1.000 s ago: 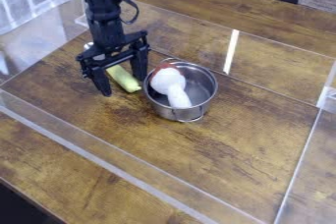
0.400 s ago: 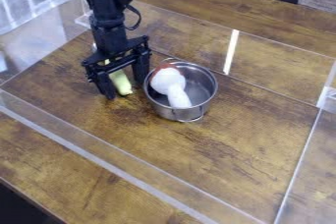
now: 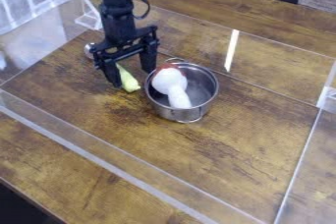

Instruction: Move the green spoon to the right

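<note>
Shifted up and toward the table's far side since a second before: gripper [image 3: 128, 71], jaws spread wide, holding nothing, pointing down. Astride the green spoon [image 3: 129, 79], flat on the wooden table [image 3: 223, 159], just left of the steel bowl [image 3: 183, 91].

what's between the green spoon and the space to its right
The steel bowl sits directly right of the spoon, close beside it, with a white object inside. Moving the spoon right means going over or around the bowl. The open pincer is right over the spoon, with nothing between them.
</note>
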Tool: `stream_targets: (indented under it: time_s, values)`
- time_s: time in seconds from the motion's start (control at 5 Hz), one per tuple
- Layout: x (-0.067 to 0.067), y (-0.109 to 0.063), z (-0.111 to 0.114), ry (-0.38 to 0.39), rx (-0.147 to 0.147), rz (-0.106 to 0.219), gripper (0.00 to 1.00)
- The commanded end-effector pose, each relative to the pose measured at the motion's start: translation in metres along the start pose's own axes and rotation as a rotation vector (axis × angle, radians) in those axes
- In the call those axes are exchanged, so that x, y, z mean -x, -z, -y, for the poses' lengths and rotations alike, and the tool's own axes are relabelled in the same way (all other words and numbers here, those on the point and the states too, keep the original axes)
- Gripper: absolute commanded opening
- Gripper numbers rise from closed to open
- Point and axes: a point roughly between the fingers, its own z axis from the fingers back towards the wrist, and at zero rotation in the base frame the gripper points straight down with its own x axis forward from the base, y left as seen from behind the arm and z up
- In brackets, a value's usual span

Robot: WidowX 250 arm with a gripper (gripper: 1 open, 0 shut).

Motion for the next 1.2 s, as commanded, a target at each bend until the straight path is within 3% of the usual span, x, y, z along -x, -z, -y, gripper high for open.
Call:
stream_targets:
  time_s: [0.0, 0.2, 0.4, 0.6, 1.0]
  values:
    - [-0.019, -0.017, 0.002, -0.051, 0.027, 0.042, 1.00]
    - [-0.026, -0.015, 0.001, -0.090, 0.013, 0.042, 1.00]
    - [-0.026, -0.015, -0.008, -0.049, -0.006, 0.035, 1.00]
    - [-0.023, -0.013, -0.007, -0.066, -0.002, 0.036, 0.00]
    - [-0.023, -0.018, -0.004, -0.064, 0.005, 0.035, 0.00]
